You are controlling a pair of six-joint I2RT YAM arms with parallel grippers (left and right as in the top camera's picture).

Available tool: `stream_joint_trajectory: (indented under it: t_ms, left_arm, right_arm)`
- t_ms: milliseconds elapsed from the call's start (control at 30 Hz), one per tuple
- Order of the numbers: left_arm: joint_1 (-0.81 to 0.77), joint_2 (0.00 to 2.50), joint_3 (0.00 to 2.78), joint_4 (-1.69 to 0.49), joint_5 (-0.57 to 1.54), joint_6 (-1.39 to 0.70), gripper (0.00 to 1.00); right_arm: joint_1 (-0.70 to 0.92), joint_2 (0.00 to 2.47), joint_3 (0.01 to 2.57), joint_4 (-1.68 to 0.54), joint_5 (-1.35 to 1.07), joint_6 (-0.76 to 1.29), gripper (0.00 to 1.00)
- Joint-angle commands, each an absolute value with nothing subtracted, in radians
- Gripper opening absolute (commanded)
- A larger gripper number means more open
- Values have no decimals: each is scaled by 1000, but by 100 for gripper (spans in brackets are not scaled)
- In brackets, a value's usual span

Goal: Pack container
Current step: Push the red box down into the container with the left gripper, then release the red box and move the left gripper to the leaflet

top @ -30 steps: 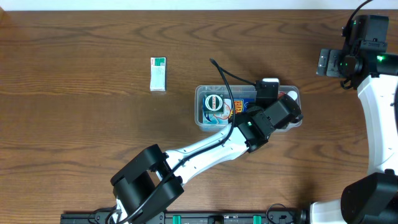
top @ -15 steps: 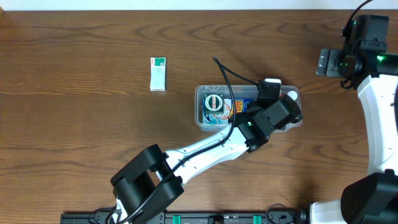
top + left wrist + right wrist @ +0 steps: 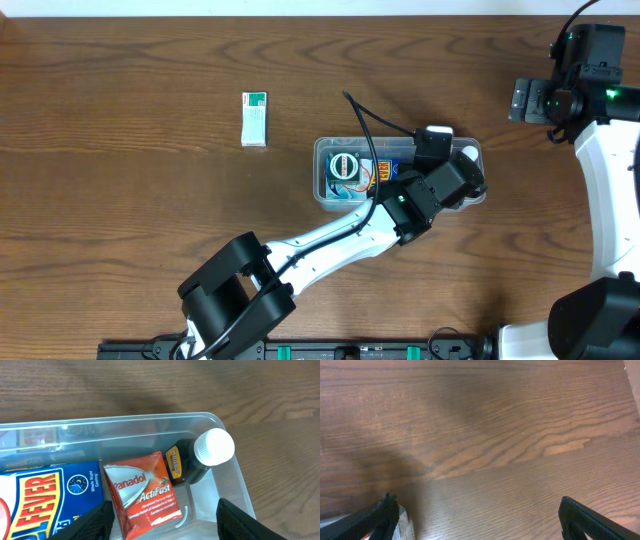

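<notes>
With the container in the middle of the table and the left gripper parted, holding nothing, over the red sachet at its right end, the gripper should rise straight up, clear of the white bottle cap, while the right gripper hangs wide at far right.

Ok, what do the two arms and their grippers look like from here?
The left arm and right arm have white links and black joint housings. A thin black cable loops off the left wrist beside a white block. A small green light glows on the right arm. The left gripper and right gripper have plain matte black fingers.
</notes>
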State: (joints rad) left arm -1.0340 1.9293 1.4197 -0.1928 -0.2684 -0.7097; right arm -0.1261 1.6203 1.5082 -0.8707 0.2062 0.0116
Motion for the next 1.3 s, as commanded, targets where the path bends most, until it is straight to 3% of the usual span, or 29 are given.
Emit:
stream_joint_trajectory:
  t_ms: [0,333,467,800,867,1133,1267]
  left_arm:
    - [-1026,1943,1430,-188,-279,-704,66]
    - [-986,1932,1430,-243,-278,-562,66]
    - [-962,1905,1431,-278,-279,-409,66]
    - [-735,1697,1431,-561,-278,-236,66]
    - [-661,1653,1431,-594,-278,-237,73]
    - [-356,1616,1431,-600,-170,-236,75]
    - [-260,1662,1431,-574,-138,-236,91]
  right_arm:
    - [-132,1610,1509,-872,210,26,99]
    - [-132,1610,1509,-872,209,26,99]
    - [-132,1610,1509,-871,209,26,99]
    - [-132,1610,1509,-872,209,26,99]
    - [-132,1610,1509,-871,209,26,99]
    - [-132,1610,1509,-871,209,26,99]
    - [-132,1610,1509,-871,210,26,99]
